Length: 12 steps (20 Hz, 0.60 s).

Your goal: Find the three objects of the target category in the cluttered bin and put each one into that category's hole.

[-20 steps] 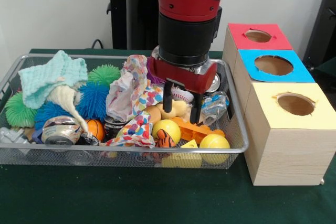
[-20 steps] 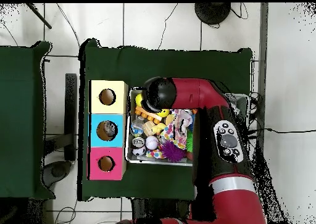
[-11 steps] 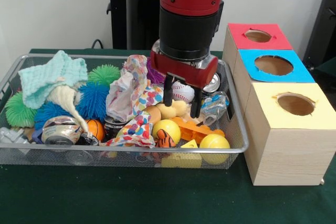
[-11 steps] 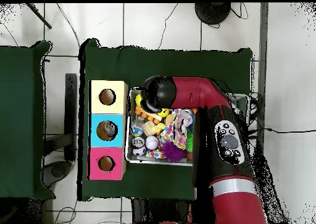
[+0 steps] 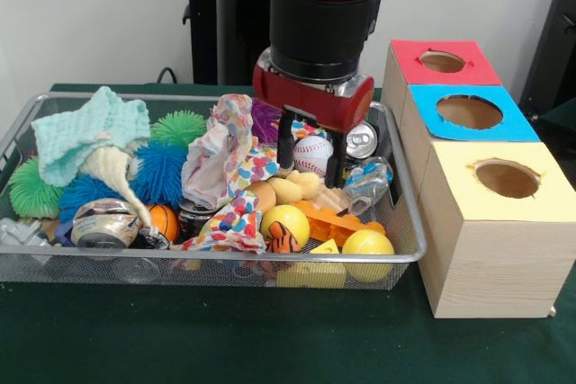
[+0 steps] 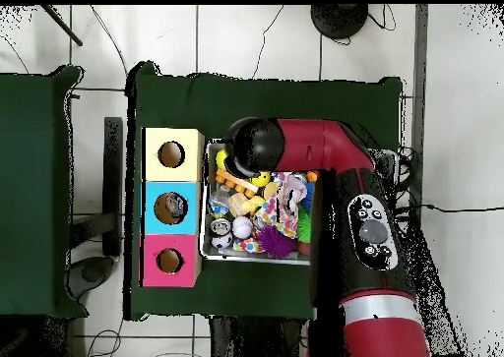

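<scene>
Robot lab: tiled floor [image 6: 246, 38], cables [image 6: 271, 29], green-clothed table [image 5: 180, 330].

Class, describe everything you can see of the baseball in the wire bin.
The baseball is white with red stitching and looks like leather. It sits toward the back right of the wire bin, resting on the clutter, beside a silver can and behind a pale yellow toy. The open hand hangs in front of it, a finger either side; contact is unclear.

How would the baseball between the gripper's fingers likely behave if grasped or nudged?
The baseball is round, so a nudge would probably roll it against the neighbouring can. It looks firm and stitched, likely giving the open gripper fair purchase.
</scene>
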Each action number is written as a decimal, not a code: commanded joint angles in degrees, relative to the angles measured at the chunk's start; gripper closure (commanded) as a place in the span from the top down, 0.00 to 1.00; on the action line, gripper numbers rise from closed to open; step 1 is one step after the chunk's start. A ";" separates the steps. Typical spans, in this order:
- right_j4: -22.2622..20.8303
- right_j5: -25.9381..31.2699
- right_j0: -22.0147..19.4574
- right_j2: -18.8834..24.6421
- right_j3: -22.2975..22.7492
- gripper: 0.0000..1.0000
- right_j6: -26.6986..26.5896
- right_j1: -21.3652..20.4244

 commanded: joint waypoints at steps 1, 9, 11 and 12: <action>-2.45 3.32 -1.99 5.18 6.12 1.00 -13.91 -0.07; -4.08 3.17 -3.00 6.11 3.93 1.00 -15.67 1.88; -4.25 3.11 -3.14 6.43 3.39 1.00 -15.98 2.45; -4.41 2.77 -3.12 6.45 2.93 1.00 -15.92 3.03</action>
